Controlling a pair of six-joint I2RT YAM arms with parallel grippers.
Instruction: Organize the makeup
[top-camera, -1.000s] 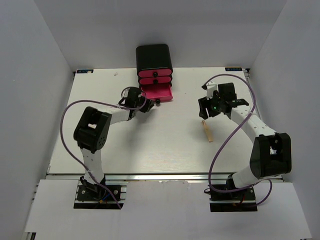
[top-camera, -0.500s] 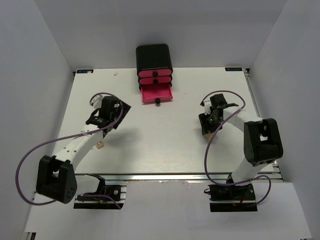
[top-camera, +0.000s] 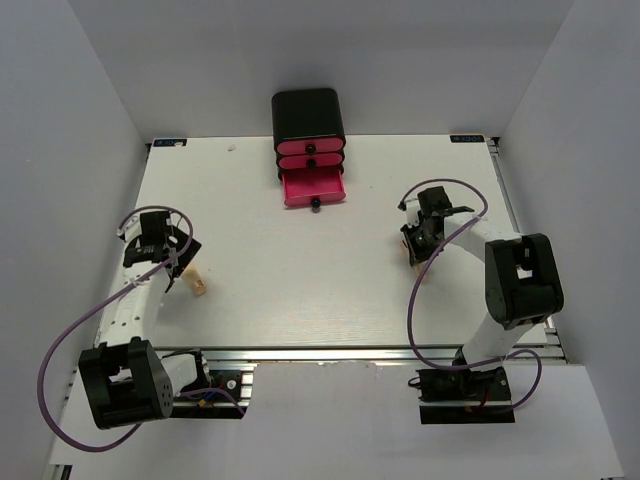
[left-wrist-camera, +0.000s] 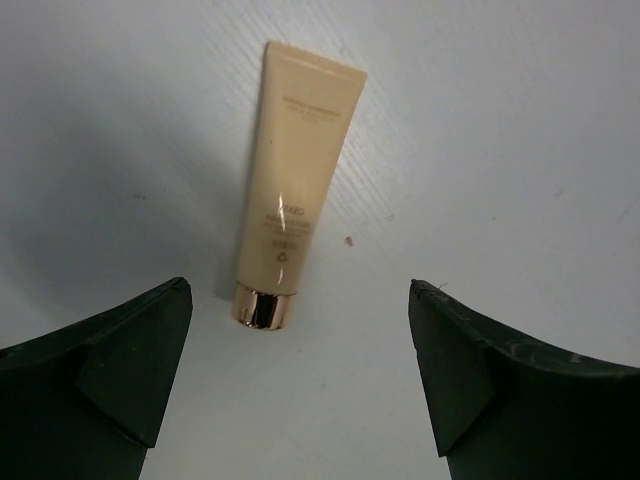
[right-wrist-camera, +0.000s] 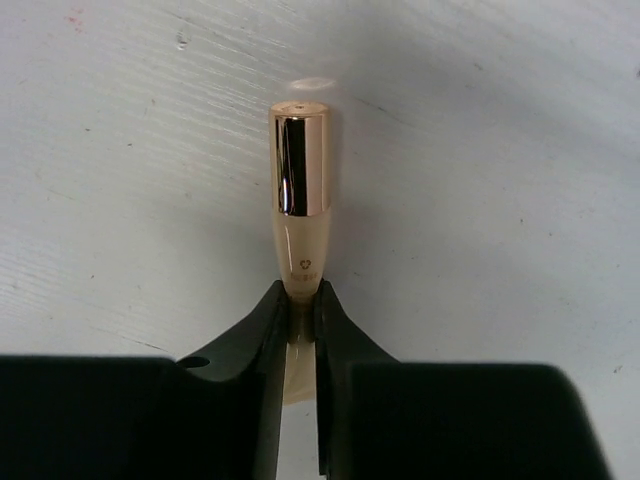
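Note:
A tan makeup tube (left-wrist-camera: 295, 190) with a gold cap lies flat on the white table at the left (top-camera: 197, 285). My left gripper (left-wrist-camera: 300, 300) hovers over its cap end, open, with nothing between the fingers; in the top view the gripper (top-camera: 175, 266) sits just left of the tube. At the right, my right gripper (right-wrist-camera: 302, 297) is shut on a beige tube (right-wrist-camera: 300, 250) whose gold cap points away from the fingers. The top view shows this gripper (top-camera: 413, 248) low over the table. Part of that tube is hidden between the jaws.
A black box (top-camera: 308, 115) with three pink drawers stands at the back middle; its bottom drawer (top-camera: 313, 187) is pulled out. White walls close in the table (top-camera: 300, 280) on the left, right and back.
My left arm swung from the open drawer to the table's left side and its gripper opened over the tan tube. My right gripper came down and shut on the beige tube.

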